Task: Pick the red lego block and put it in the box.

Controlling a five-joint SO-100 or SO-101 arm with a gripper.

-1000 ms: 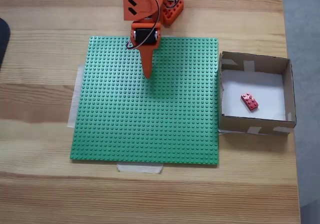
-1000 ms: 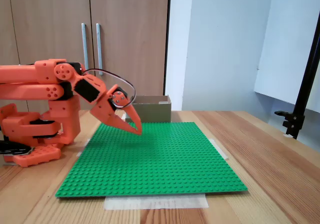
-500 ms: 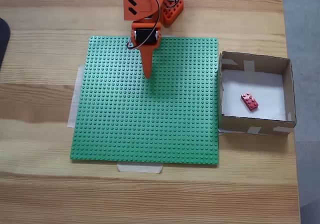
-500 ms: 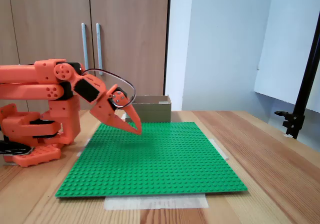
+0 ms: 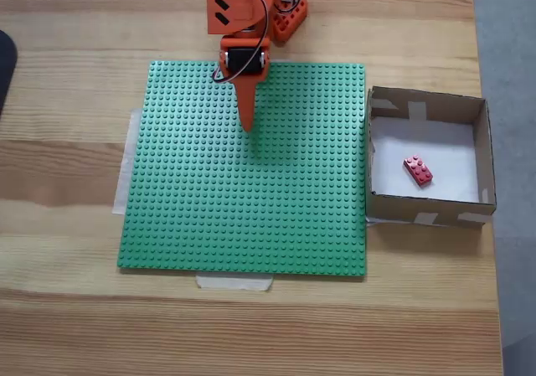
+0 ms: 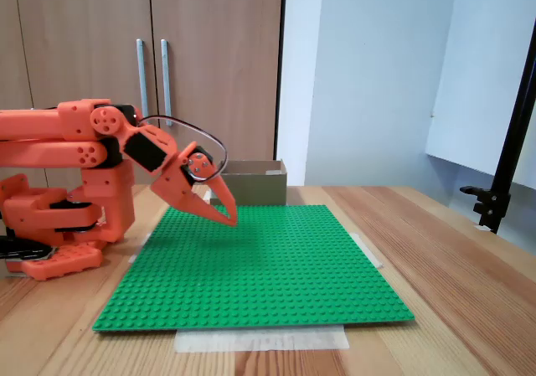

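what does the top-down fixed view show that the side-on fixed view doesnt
Seen from above: the red lego block lying on the white bottom of the box.

Seen from the side: the wooden cabinet doors behind the arm, a black stand at the right, and the gap between the gripper tip and the baseplate, so it hovers rather than touches.

Both: the orange arm, the shut and empty gripper, the baseplate, the wooden table, and the box, whose outer wall alone faces the side camera.

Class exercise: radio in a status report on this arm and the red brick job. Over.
Gripper shut, empty, above the green baseplate. Red lego block lying in the box, on its white bottom. Nothing in the way.
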